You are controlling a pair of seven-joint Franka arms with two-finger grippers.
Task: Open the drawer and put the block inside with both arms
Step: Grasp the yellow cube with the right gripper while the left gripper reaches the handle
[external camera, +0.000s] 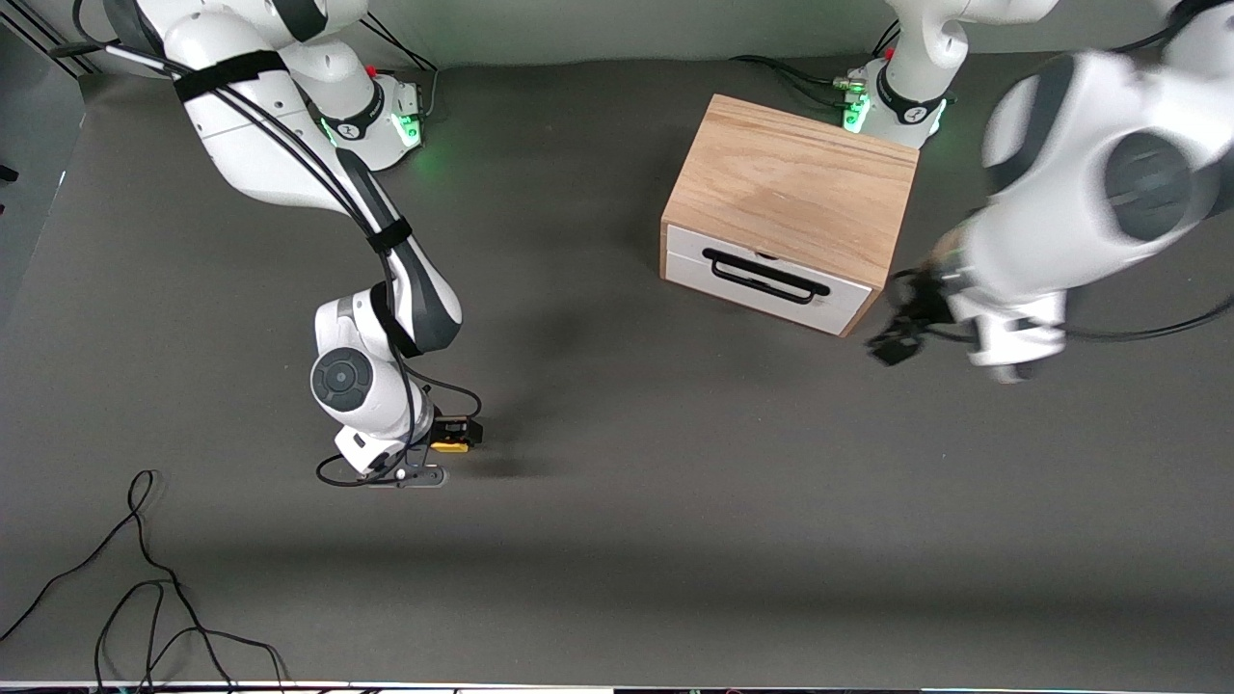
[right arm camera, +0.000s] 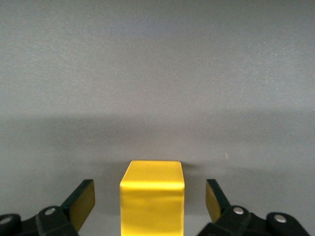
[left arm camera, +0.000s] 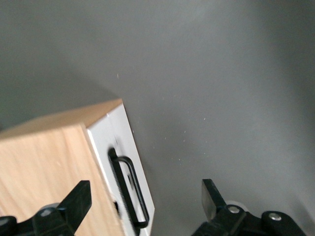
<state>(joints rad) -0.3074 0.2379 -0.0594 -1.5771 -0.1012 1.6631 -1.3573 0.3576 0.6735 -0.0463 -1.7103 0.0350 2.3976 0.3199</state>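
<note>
The yellow block point(external camera: 453, 446) sits on the grey table toward the right arm's end. My right gripper point(external camera: 442, 451) is down around it and open. In the right wrist view the block point(right arm camera: 152, 196) stands between the fingertips point(right arm camera: 81, 201) with a gap on each side. The drawer point(external camera: 762, 280) is closed in the light-oak cabinet point(external camera: 791, 183), and its black handle point(external camera: 766, 277) faces the front camera. My left gripper point(external camera: 897, 337) hangs open beside the cabinet's corner toward the left arm's end. In the left wrist view the handle point(left arm camera: 129, 191) shows between the fingers point(left arm camera: 78, 199), farther off and untouched.
Loose black cables point(external camera: 145, 598) lie on the table near the front camera at the right arm's end. The left arm's bulky elbow point(external camera: 1109, 183) hangs over the table beside the cabinet. Bare grey table point(external camera: 627, 482) spreads between the block and the cabinet.
</note>
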